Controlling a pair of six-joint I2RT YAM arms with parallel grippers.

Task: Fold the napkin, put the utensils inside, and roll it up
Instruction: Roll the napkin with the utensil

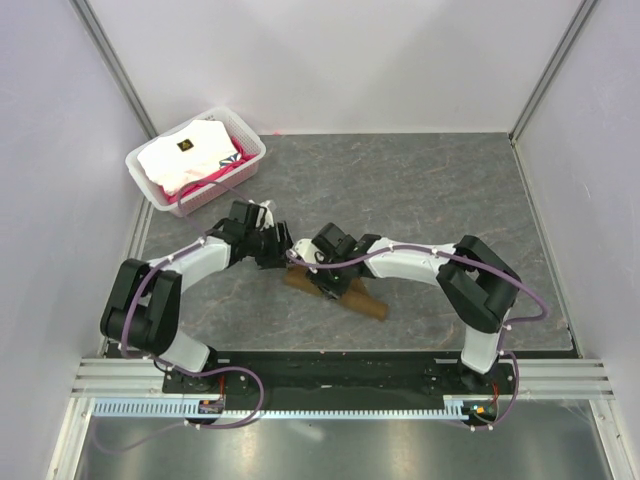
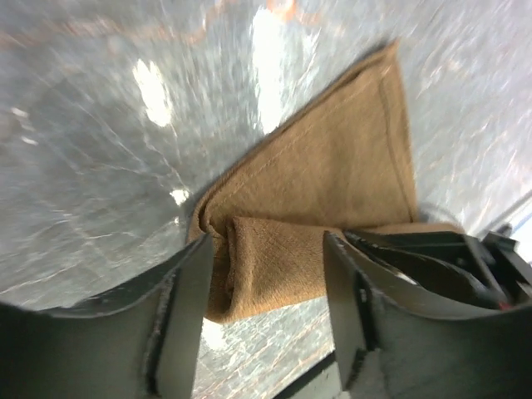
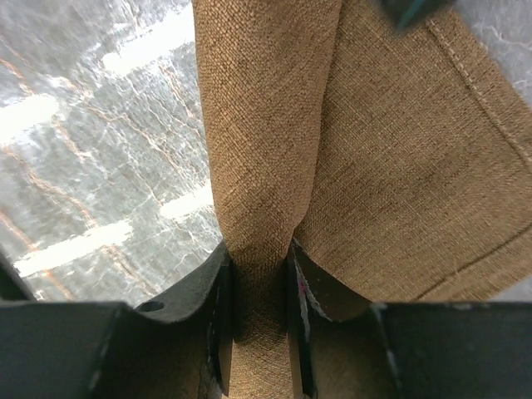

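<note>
Your napkin (image 1: 350, 300) lay partly rolled on the table (image 1: 450, 190).
Your right jaws were clamped on its rolled fold, and your left jaws stood apart over the roll's end. The basket (image 1: 246, 134) at the far left held white and pink cloths (image 1: 190, 155).

left arm (image 1: 195, 260) and right arm (image 1: 415, 262): white links, black joints, purple cables; the left end effector (image 2: 266, 249) seems matte black.

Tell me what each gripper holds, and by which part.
The right gripper pinches, jaws shut, a raised fold of the napkin. The left gripper, jaws open astride its rolled end, holds nothing.
</note>
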